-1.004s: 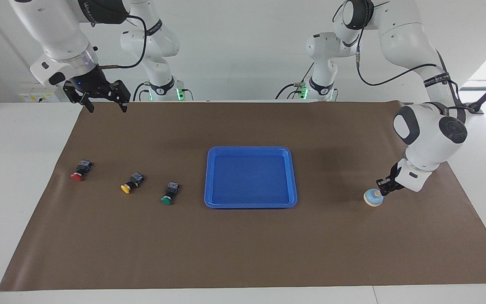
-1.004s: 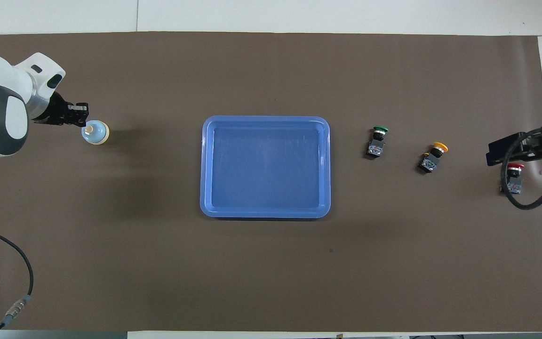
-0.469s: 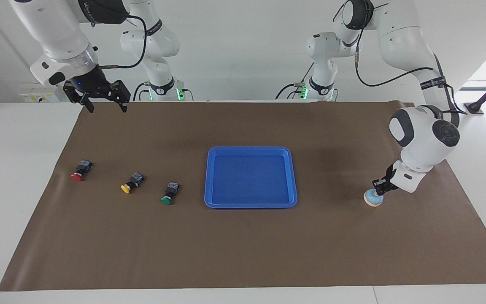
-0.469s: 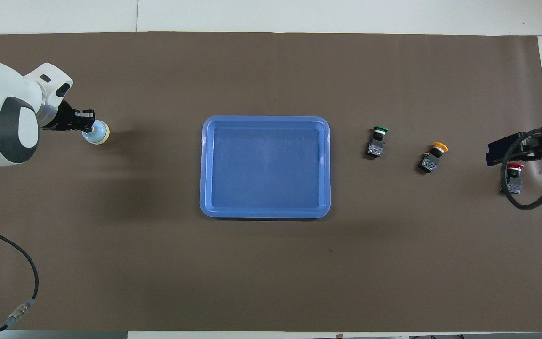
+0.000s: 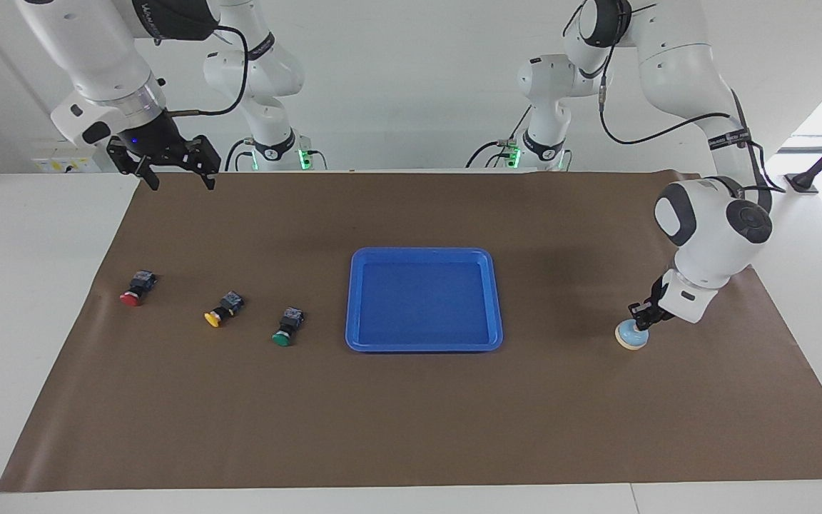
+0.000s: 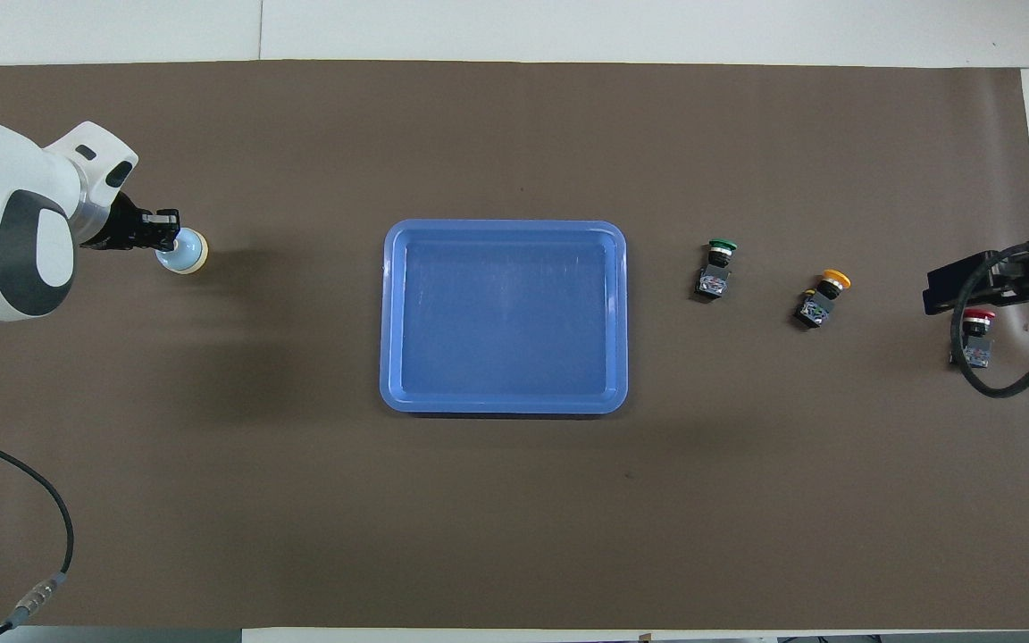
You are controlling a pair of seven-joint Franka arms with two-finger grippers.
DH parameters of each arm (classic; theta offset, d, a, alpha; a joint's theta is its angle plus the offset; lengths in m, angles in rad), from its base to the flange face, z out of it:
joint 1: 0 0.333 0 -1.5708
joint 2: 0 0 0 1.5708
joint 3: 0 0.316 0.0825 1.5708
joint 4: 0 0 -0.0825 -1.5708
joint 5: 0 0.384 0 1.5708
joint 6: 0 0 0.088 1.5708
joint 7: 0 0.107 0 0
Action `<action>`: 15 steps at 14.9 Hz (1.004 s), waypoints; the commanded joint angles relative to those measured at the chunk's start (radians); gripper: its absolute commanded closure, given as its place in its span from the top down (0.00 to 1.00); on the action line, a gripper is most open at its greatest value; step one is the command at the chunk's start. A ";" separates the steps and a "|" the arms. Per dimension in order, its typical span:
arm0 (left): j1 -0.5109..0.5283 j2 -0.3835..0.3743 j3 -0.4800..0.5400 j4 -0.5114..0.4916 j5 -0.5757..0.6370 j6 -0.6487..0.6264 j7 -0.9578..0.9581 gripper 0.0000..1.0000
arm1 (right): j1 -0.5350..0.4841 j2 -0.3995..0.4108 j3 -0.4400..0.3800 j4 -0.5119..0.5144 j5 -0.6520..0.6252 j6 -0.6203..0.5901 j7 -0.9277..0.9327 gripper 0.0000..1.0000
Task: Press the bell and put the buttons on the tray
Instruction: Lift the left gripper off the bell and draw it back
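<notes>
The white tabletop (image 5: 47, 321) carries a broad brown paper sheet (image 5: 411, 414) over most of its surface, and reading the overhead view as a clock face centred on the sheet, the bright blue rectangular plastic tray (image 6: 394, 317) with its raised rim sits at the middle, holding nothing. The left arm comes in from nine o'clock and bends down so that the left claw (image 5: 641, 319), its fingertips closed together with nothing between them, is pressed on top of the small round bell (image 5: 631, 336) with a light blue dome and cream base rim, which stands on the sheet at about nine o'clock, well apart from the tray; the cream knob is hidden under the tips, so the press looks to be under way or just made, though whether it has rung cannot be told. The right arm waits, the right claw (image 5: 177, 175) raised with its fingers spread wide and holding nothing, over the edge of the sheet out at three o'clock, nearer the robots than the buttons. The three small black-bodied push-buttons lie on their sides in a row on the three o'clock side: the green-capped one (image 6: 716, 267) nearest the tray, the yellow-capped one (image 6: 824, 296) beside it, the red-capped one (image 6: 974, 336) outermost. By this reckoning the bell step is being done and all three buttons are left to move onto the tray
</notes>
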State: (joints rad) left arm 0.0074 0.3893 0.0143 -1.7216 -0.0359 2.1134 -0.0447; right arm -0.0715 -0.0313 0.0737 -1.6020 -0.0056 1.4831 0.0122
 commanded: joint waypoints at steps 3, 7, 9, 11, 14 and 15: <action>0.020 -0.194 0.009 0.040 -0.016 -0.243 -0.003 0.45 | -0.014 -0.015 0.003 -0.013 0.021 -0.073 -0.023 1.00; 0.026 -0.369 0.007 0.028 -0.015 -0.396 -0.006 0.91 | -0.013 -0.016 0.003 -0.015 0.021 -0.096 -0.024 1.00; 0.026 -0.409 0.007 0.030 -0.015 -0.440 -0.010 1.00 | -0.011 -0.016 0.003 -0.015 0.021 -0.096 -0.024 1.00; 0.029 -0.451 0.007 0.028 -0.015 -0.513 -0.014 1.00 | -0.013 -0.016 0.003 -0.015 0.021 -0.096 -0.024 1.00; 0.031 -0.460 0.007 0.034 -0.015 -0.547 -0.009 1.00 | -0.016 -0.016 0.001 -0.013 0.021 -0.096 -0.021 1.00; 0.031 -0.455 0.007 0.036 -0.013 -0.543 -0.006 1.00 | -0.020 -0.016 -0.002 -0.015 0.021 -0.096 -0.020 1.00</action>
State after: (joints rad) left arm 0.0300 -0.0566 0.0254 -1.6694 -0.0362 1.5782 -0.0470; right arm -0.0717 -0.0316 0.0717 -1.6023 -0.0056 1.3937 0.0122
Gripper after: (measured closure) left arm 0.000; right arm 0.000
